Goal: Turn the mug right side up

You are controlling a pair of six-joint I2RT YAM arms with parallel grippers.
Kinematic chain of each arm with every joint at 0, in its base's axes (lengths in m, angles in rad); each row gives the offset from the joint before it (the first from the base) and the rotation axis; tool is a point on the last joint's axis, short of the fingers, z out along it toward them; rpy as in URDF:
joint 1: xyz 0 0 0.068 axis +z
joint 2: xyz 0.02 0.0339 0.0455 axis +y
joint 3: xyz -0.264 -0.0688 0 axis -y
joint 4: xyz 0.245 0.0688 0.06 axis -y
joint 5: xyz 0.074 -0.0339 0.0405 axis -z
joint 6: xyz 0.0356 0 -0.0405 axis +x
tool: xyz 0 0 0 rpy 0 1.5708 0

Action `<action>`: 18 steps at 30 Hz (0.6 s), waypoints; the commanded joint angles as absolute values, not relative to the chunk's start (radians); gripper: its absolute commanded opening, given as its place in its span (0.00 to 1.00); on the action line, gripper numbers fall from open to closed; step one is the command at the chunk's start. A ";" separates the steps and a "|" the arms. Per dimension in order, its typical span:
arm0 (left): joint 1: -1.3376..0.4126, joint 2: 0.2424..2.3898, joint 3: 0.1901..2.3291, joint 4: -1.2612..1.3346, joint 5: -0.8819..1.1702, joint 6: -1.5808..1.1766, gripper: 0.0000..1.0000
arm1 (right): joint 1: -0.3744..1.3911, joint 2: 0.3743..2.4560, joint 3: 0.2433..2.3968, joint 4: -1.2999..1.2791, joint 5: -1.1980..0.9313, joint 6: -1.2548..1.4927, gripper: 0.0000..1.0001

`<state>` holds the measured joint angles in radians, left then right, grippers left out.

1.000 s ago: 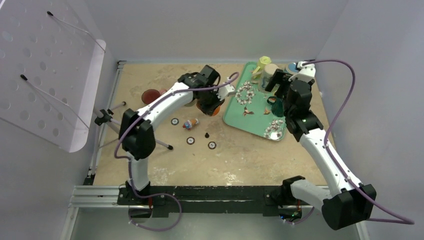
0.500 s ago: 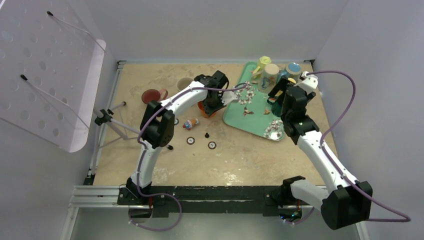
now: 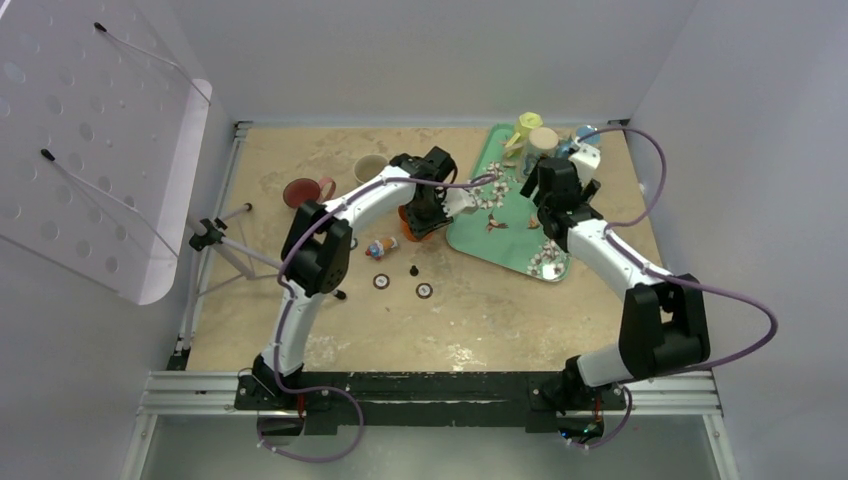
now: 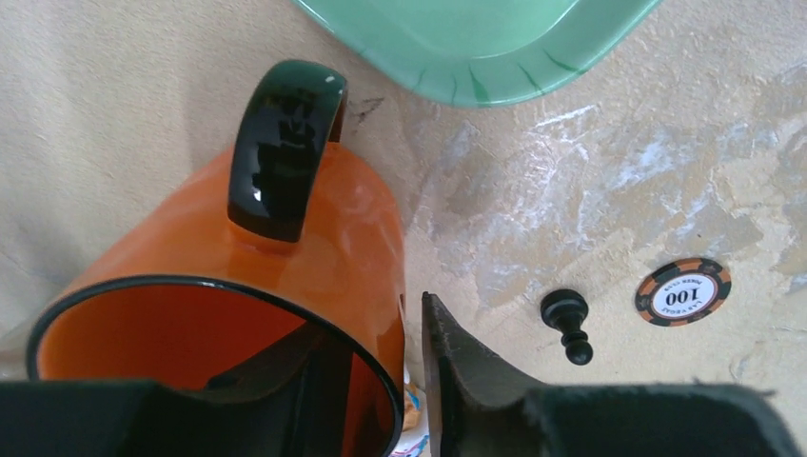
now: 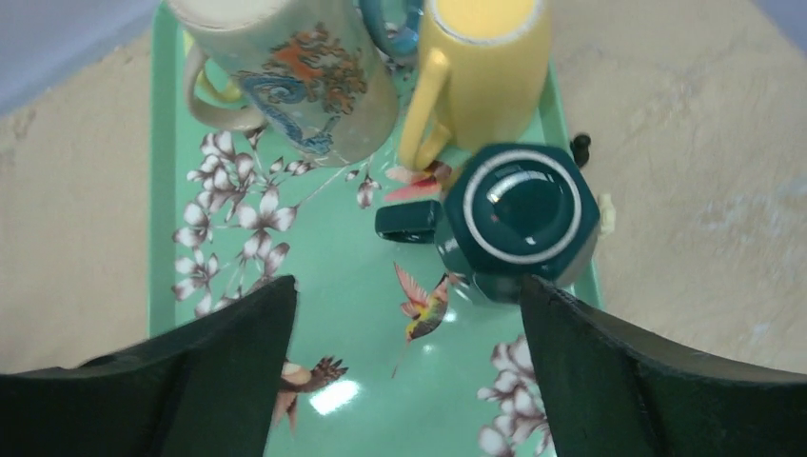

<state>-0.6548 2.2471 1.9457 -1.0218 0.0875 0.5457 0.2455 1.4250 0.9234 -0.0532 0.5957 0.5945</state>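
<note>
1. Task item. The glossy orange ceramic mug with black rim and black loop handle [image 4: 314, 238] is near the middle of the beige stone-patterned counter [image 4: 590, 171], just beside the left edge of the green floral plastic tray [image 5: 328, 267] and not touching it. Its mouth faces up toward the left wrist camera and its handle points at the tray. It appears to stand on its base, though the base contact itself is hidden.

2. Left pincer [image 4: 373, 319]. One finger sits inside the mug and the other outside, astride the wall next to the handle. The jaws are slightly spread: a thin gap shows between the outer finger and the wall, so no firm pinch is evident.

3. Progress. As a judgement, the orange mug is upright. What remains for this arm is to lift the inner finger straight up, clear of the rim, without tipping the mug.

4. Second mug. On the tray, toward the right edge of the counter, a dark green hexagonal mug [image 5: 521, 214] shows what looks like its foot ring on top, so it is probably inverted and not yet turned.

5. Right pincer [image 5: 407, 286]. It hovers above the tray with jaws spread wide, holding nothing.

6. Surroundings. A cream patterned mug [image 5: 295, 76] and a yellow mug [image 5: 485, 67] stand at the tray's far end. A striped poker chip [image 4: 683, 290] and a black chess pawn [image 4: 568, 324] lie on the counter near the orange mug.
</note>
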 commanded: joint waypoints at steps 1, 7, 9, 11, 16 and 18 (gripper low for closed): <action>-0.648 2.144 1.918 -1.013 0.123 0.578 0.43 | 0.242 1.429 1.082 0.021 0.491 0.179 0.95; -0.647 1.992 1.915 -1.049 0.194 0.580 0.61 | 0.224 1.613 1.395 -0.338 0.428 -0.094 0.98; -0.645 1.900 1.906 -1.070 0.248 0.580 0.62 | 0.222 1.673 1.467 -0.415 0.479 -0.147 0.98; -0.629 1.804 1.850 -1.070 0.321 0.590 0.62 | 0.222 1.702 1.486 -0.435 0.494 -0.238 0.99; -0.583 1.583 1.622 -1.020 0.385 0.602 0.64 | 0.224 1.762 1.501 -0.500 0.397 -0.435 0.98; -0.562 1.524 1.562 -1.016 0.409 0.600 0.64 | 0.223 1.808 1.515 -0.573 0.337 -0.517 0.88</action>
<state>-0.6010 1.6070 1.6852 -1.0260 0.3164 0.5735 0.2249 1.7630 1.4643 -0.4149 0.4427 -0.2848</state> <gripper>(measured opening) 0.640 0.965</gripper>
